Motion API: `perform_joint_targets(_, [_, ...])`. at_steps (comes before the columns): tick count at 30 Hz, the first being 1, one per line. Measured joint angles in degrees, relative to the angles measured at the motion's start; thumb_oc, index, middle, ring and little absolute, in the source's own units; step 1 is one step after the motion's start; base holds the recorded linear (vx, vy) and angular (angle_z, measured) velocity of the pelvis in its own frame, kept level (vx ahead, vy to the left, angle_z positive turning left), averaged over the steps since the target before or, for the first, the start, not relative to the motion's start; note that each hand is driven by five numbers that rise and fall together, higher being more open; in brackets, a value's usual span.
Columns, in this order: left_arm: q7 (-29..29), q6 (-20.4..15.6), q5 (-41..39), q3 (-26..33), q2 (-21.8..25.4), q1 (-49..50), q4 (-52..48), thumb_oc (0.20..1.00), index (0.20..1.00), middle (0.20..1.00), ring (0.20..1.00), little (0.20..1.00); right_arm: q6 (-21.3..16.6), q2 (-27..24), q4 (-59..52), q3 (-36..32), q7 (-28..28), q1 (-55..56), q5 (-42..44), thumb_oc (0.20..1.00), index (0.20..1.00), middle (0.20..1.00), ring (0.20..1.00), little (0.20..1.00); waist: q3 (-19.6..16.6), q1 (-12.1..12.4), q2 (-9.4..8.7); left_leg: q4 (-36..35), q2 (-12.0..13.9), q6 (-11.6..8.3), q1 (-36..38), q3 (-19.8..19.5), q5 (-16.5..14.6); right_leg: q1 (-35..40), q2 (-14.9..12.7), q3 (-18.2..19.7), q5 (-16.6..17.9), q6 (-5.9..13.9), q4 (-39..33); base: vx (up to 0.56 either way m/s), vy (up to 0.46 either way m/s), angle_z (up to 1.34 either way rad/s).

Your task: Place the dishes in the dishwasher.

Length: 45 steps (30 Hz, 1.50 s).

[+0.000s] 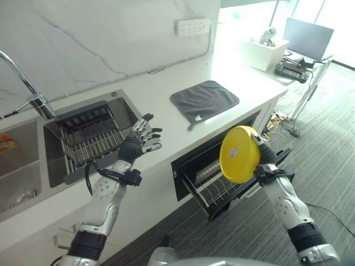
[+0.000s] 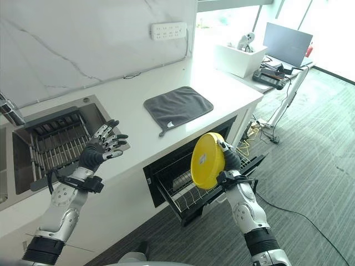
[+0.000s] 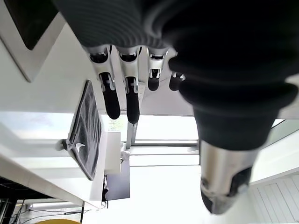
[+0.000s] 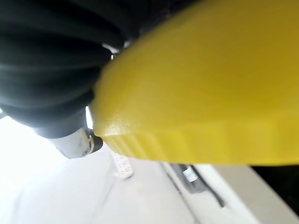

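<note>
Your right hand (image 1: 265, 157) grips the yellow plate (image 1: 239, 154) on edge — likely to slot into the rack (image 1: 216, 185) just below — while your left hand (image 1: 141, 141) hangs spread, empty.

Pulled-out dishwasher rack (image 1: 213, 191) is sitting open below the counter (image 1: 161, 105) edge; its back-left part is empty, wire tines nearer the front look free. Right hand (image 2: 230, 159) is gripping the yellow plate (image 1: 239, 154) upright directly over the rack, blocking approach from above there. Left hand (image 1: 141, 139), fingers spread, is hovering over the counter by the sink rack (image 1: 89, 138). Grey mat (image 1: 203, 100) is lying flat on the counter, well apart from both hands.
</note>
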Motion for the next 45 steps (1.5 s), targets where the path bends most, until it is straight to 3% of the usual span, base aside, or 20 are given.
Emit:
perform_joint_targets(12, [-4.81,2.11,-0.02,-0.10,1.04,-0.03,0.01,1.000,1.000,1.000,1.000,1.000,0.88,-0.72,12.03,-0.06,-0.66,-4.12,-5.67,0.200,0.200,0.200,0.200,0.200,0.99,3.84,0.83,0.09,-0.02,-0.53,0.03,-1.13,0.04,0.90,-0.24,-3.26,-0.89,-0.03,-0.03,0.01,-0.023,0.05])
perform_joint_targets(15, [-5.47,2.19,-0.05,-0.57,1.41,-0.89,0.02,1.000,1.000,1.000,1.000,1.000,0.78,-0.73,14.75,-0.14,-0.92,-7.51,-5.61,0.200,0.200,0.200,0.200,0.200,2.96,4.51,1.31,4.54,0.14,-1.12,-2.12,-1.66,-2.00,0.96,-0.20,-3.41,-0.89,-0.11,-0.01,0.00,-0.011,0.01])
perform_joint_targets(21, [-7.04,2.73,-0.12,-0.63,2.94,-1.90,0.02,1.000,1.000,1.000,1.000,1.000,0.55,-0.74,16.16,-0.12,-2.14,-11.03,-5.01,0.200,0.200,0.200,0.200,0.200,6.56,4.97,0.91,8.00,0.16,-1.06,-4.19,-2.00,-3.85,1.02,-0.22,-3.85,-0.49,0.47,0.31,0.01,-0.018,0.03])
perform_joint_targets(29, [-7.24,3.04,-0.29,-2.48,4.95,-5.82,0.03,1.000,1.000,1.000,1.000,1.000,-0.86,-0.52,17.70,-0.03,-3.52,-15.16,-3.64,0.200,0.200,0.200,0.200,0.200,7.63,5.34,0.67,10.05,0.24,-1.10,-6.15,-1.99,-5.08,0.03,-0.24,-3.78,-0.40,0.52,0.31,0.00,-0.004,0.00])
perform_joint_targets(35, [-7.27,3.63,-0.58,-2.84,5.54,-7.70,0.00,1.000,1.000,1.000,1.000,1.000,-2.16,-0.49,26.17,0.09,-5.11,-20.90,-2.83,0.200,0.200,0.200,0.200,0.200,7.64,5.97,0.65,10.79,0.10,-0.86,-6.64,-2.02,-5.26,-0.02,-0.46,-4.15,-0.42,0.51,0.32,0.03,-0.002,0.02])
perform_joint_targets(45, [-7.27,4.00,-2.31,-5.16,5.99,-7.93,-0.23,1.000,1.000,1.000,1.000,1.000,-2.20,-3.04,32.54,2.32,-6.13,-24.34,-8.59,0.200,0.200,0.200,0.200,0.200,8.38,6.47,2.30,14.49,0.62,-0.60,-9.29,-1.69,-7.00,-1.10,-0.59,-4.72,-0.56,-0.22,0.29,-0.02,0.002,-0.03])
